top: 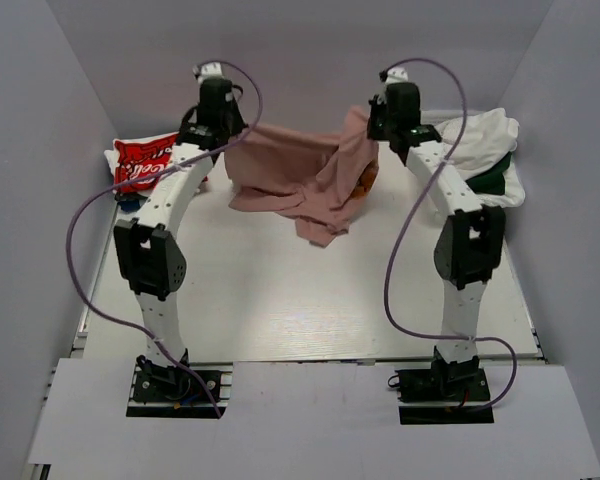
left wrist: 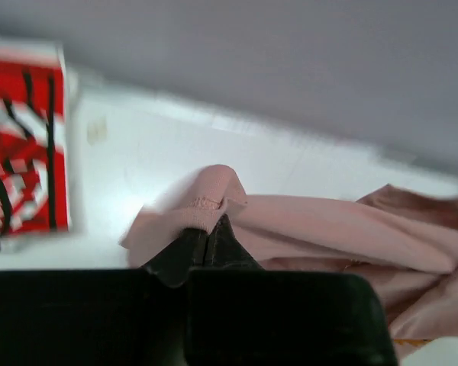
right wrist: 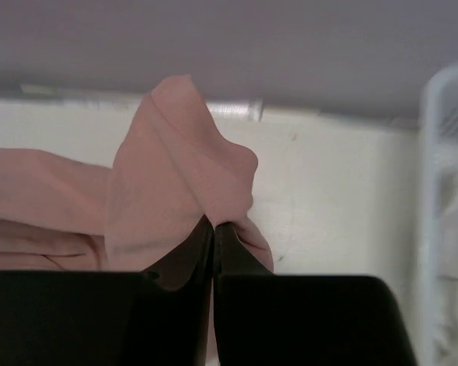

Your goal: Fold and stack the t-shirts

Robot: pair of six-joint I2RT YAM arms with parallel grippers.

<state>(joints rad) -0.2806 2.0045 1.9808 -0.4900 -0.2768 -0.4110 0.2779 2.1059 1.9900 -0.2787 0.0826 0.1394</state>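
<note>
**Dusty-pink t-shirt** [top: 300,185]: creased, with part of an orange print showing. It hangs stretched between two grippers near the far edge of the table [top: 280,300], with its lower folds bunched on the surface.

**Count:** one pink shirt; one red t-shirt [top: 145,160] with white script at the far left corner; one dark green t-shirt [top: 495,180] showing among the white t-shirts [top: 485,135] heaped at the far right corner. The number of white shirts cannot be told.

**Left gripper** [left wrist: 208,240] and **right gripper** [right wrist: 214,229]: jaws pressed together, each pinching a fold of the pink cloth.
</note>
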